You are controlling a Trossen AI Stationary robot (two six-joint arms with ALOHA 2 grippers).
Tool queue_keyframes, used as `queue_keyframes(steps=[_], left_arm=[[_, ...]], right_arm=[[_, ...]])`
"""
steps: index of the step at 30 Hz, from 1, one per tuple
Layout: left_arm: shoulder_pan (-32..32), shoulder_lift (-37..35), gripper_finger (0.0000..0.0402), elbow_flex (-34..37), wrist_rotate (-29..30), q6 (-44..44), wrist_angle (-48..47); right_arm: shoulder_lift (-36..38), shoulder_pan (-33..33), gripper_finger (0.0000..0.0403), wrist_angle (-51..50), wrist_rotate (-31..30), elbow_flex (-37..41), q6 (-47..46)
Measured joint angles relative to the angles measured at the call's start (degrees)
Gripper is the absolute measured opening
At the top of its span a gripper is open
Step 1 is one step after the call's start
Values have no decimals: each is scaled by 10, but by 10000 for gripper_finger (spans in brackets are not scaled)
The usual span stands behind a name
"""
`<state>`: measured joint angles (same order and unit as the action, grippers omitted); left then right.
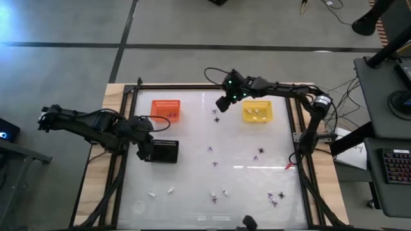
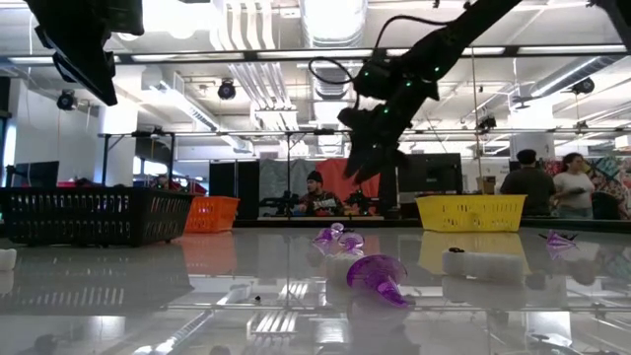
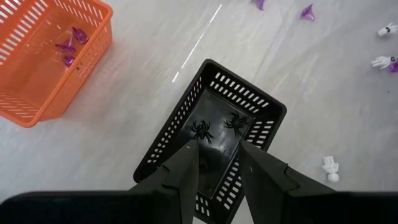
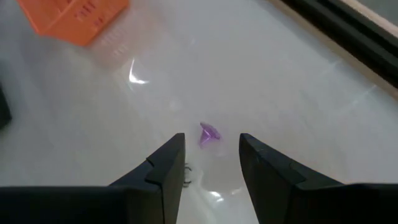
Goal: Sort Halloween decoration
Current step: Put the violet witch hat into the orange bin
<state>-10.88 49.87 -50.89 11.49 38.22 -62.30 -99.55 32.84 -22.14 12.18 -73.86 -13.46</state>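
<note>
Tiny purple trinkets (image 1: 215,163) and whitish ones (image 1: 171,189) lie scattered on the white table. My right gripper (image 4: 211,149) hangs open above the table between the orange basket (image 1: 166,110) and the yellow basket (image 1: 257,111). It is tipped down toward one purple trinket (image 4: 209,134), which lies on the table ahead of its fingertips. My left gripper (image 3: 217,162) hovers open over the near end of the black basket (image 3: 211,137), which holds two black spiders (image 3: 201,130). Purple trinkets (image 3: 71,43) lie in the orange basket, whitish ones in the yellow.
A dark frame (image 1: 128,128) borders the table on its left, right and far sides. More purple pieces (image 1: 273,199) lie near the front right, white ones (image 1: 152,192) at the front left. People stand in the room beyond (image 2: 532,177).
</note>
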Motion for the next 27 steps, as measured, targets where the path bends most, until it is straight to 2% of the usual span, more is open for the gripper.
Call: queue_keyframes(steps=[7,15,27], left_arm=[[0,0,96,0,0,3,0],[0,0,96,0,0,3,0],[0,0,96,0,0,2,0]], right_arm=[[-62,1,143,-11,2,-62,53],[-126,-2,146,-112,18,-127,127],[-160,-6,147,-125,19,-140,171]])
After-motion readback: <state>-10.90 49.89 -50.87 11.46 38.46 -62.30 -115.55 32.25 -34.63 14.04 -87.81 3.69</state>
